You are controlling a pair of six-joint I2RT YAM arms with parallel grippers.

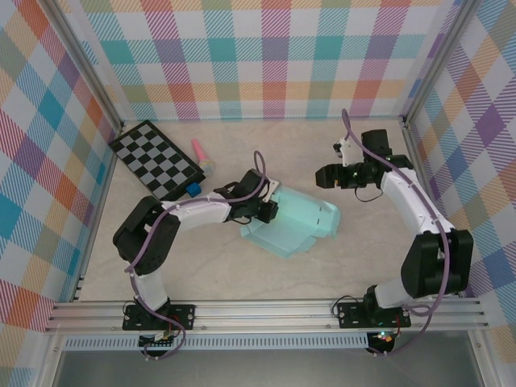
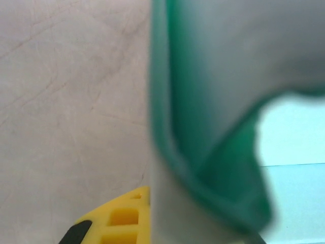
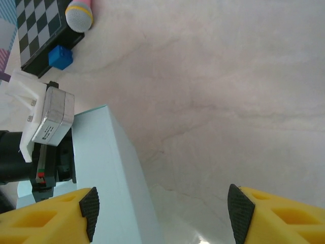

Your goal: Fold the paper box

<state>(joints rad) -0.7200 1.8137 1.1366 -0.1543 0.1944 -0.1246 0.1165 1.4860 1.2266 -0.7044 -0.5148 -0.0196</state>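
Mint-cyan paper box lies partly folded near the middle of the desk with one wall standing upright at its left side. My left tool is clamped on that left edge, the thin card a blur against its yellow finger in the left wrist view. My right tool hangs over bare desk just beyond the box's far right corner, clear of it, its black-tipped yellow fingers spread wide with nothing between them. At the far left lie a checkerboard, a small blue cube just beside it, and a pink toy microphone at its right edge.
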